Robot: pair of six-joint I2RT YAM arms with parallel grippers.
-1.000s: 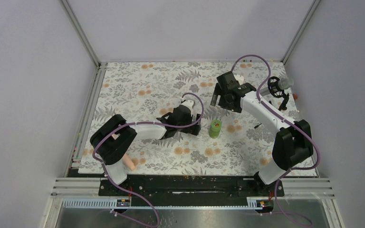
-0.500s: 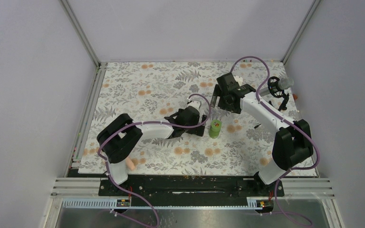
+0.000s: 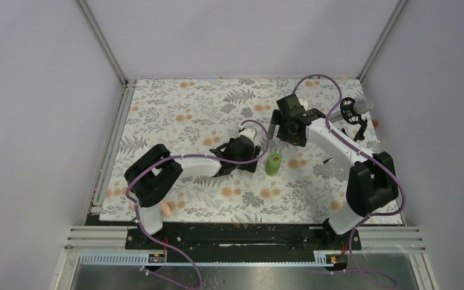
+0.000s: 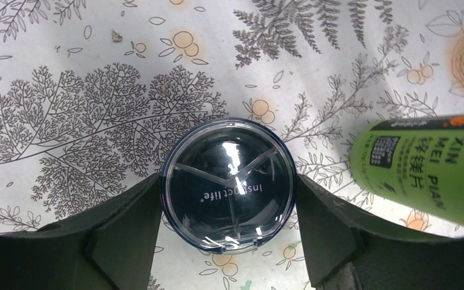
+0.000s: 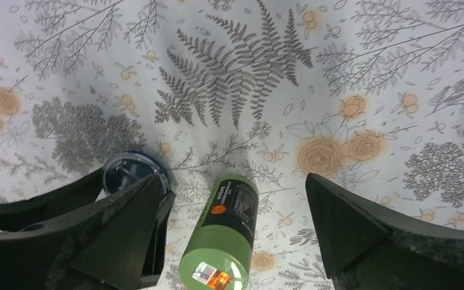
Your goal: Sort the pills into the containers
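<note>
The dark-blue jar (image 4: 228,184) has a clear shiny lid and stands on the floral mat. It sits between my left gripper's (image 4: 228,186) fingers, which touch its two sides. The top view hides it under that gripper (image 3: 256,159). It also shows in the right wrist view (image 5: 130,172). The green bottle (image 3: 273,163) stands upright just right of the jar, and shows in the left wrist view (image 4: 423,169) and the right wrist view (image 5: 223,235). My right gripper (image 5: 232,180) hangs above and behind the bottle, jaws wide open and empty (image 3: 276,128). I can make out no loose pills.
A peach-pink rod (image 3: 165,208) lies by the left arm's base. A black and clear fixture (image 3: 353,109) stands at the back right. A small dark piece (image 3: 328,160) lies right of the bottle. Metal rails and grey walls enclose the mat.
My left arm has reached right, bringing its gripper close beside the green bottle. My right gripper has shifted slightly toward the bottle. The bottle has not moved.
</note>
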